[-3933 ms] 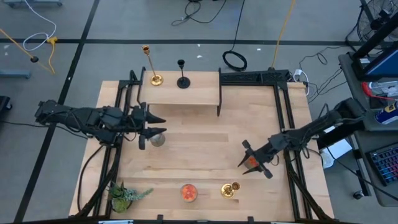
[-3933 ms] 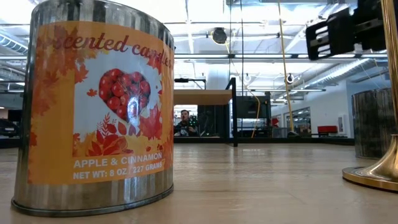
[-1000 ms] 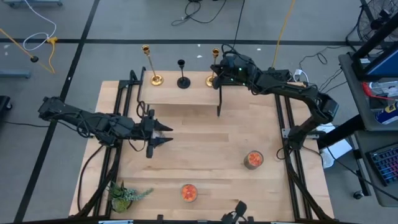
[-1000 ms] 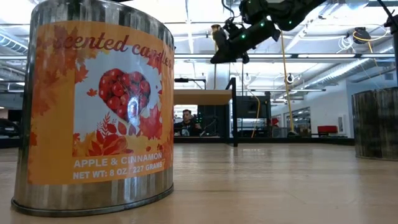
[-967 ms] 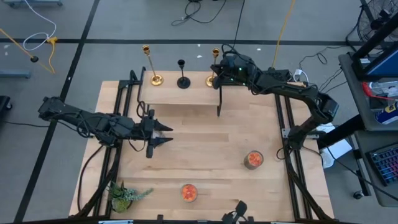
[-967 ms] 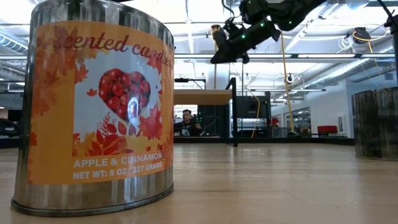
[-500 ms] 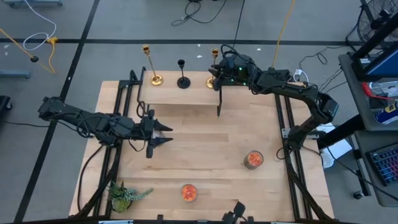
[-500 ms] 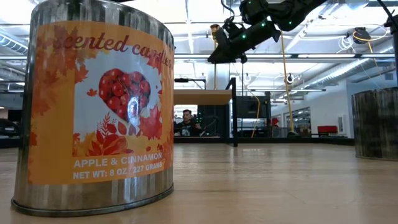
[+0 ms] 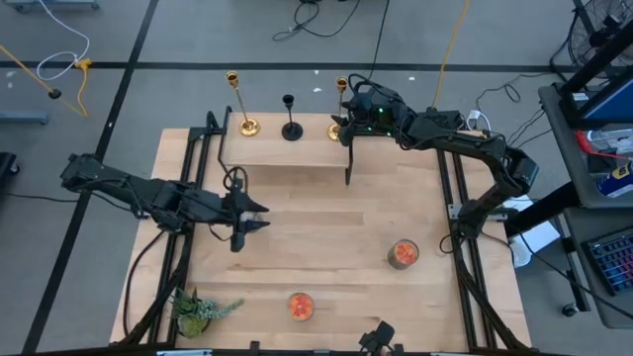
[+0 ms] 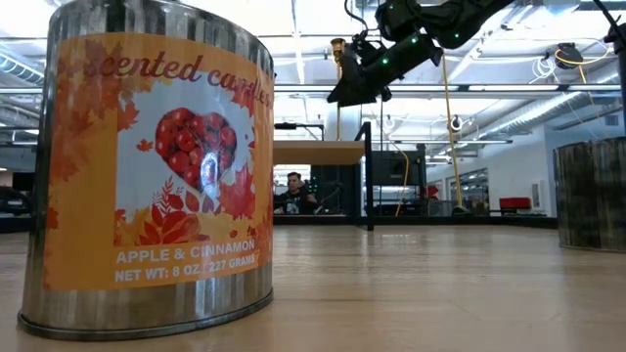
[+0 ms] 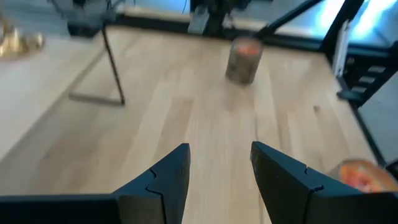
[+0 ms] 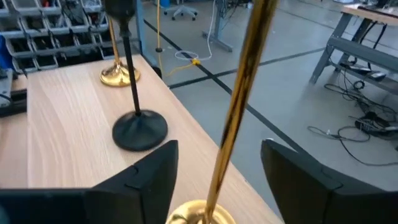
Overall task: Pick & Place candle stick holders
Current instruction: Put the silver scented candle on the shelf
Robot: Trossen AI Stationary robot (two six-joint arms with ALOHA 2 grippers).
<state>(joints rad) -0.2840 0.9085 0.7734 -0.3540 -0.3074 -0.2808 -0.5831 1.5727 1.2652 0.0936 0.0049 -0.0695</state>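
Three candle stick holders stand by their round bases on the raised wooden shelf (image 9: 287,148) at the table's far side: a tall gold one (image 9: 242,104) at the left, a shorter black one (image 9: 291,119) in the middle, and a second tall gold one (image 9: 339,104) at the right. My right gripper (image 9: 346,121) is open at this right gold holder. In the right wrist view its fingers stand on either side of the slim stem (image 12: 239,106) without touching it. My left gripper (image 9: 259,215) is open and empty over the table's left middle.
A candle tin (image 9: 403,254) stands right of centre and another (image 9: 301,306) near the front edge, filling the low view (image 10: 147,166). A green plant (image 9: 198,309) sits at the front left. The shelf's dark post (image 9: 348,163) stands under my right gripper.
My left gripper's fingers are as far apart as before, and it has come down slightly. My right gripper has moved from the table's right middle to the right gold holder, which now stands on the shelf.
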